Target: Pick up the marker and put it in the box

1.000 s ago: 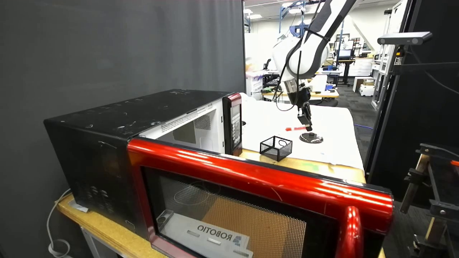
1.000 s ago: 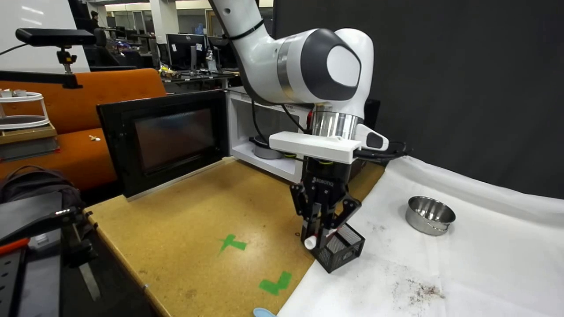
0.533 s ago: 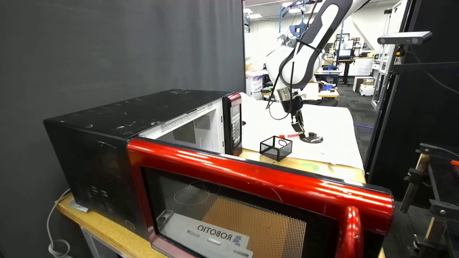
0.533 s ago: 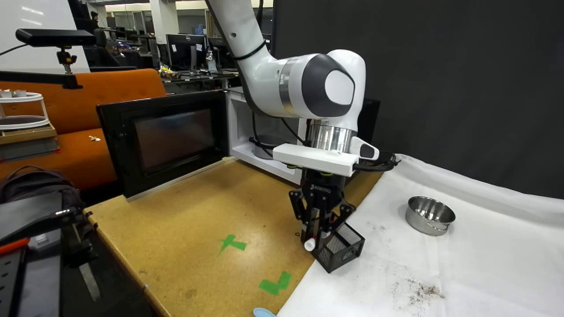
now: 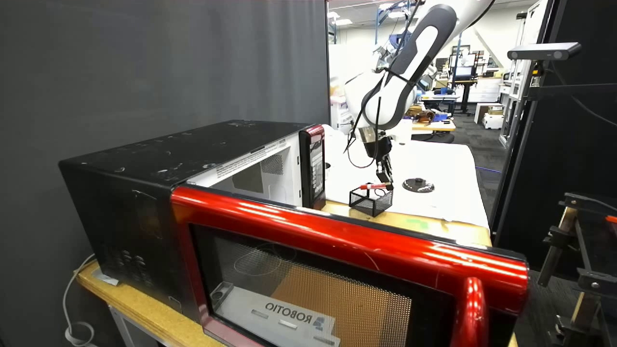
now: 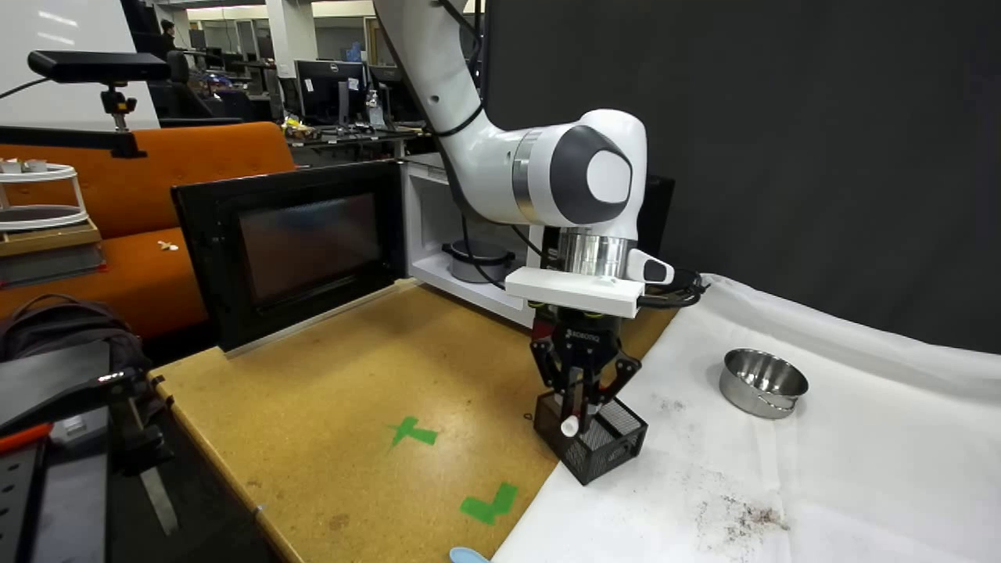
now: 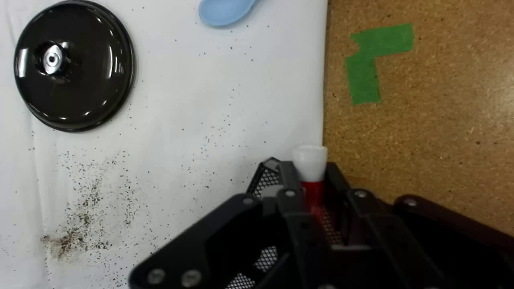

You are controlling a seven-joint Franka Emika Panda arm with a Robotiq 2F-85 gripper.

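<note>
On brown wooden desk (image 6: 336,391), can see large black microwave (image 5: 183,154) with open red door (image 5: 347,232), holding round grey pot (image 6: 473,271); small black wire-mesh box (image 6: 604,458); apart, round steel bowl (image 6: 747,396). Clamping slim white-ended red marker (image 5: 372,186) in black tool (image 7: 309,170) at box rim; cannot tell if above or inside.

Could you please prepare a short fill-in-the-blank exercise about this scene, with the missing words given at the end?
1. The tool grips a marker that has a white end and a ____ body.
2. The mesh box is coloured ____.
3. The microwave door is not closed; it stands wide ____.
4. In the wrist view, the round lid appears in the upper ____ corner of the picture.

Missing words: red; black; open; left.
</note>
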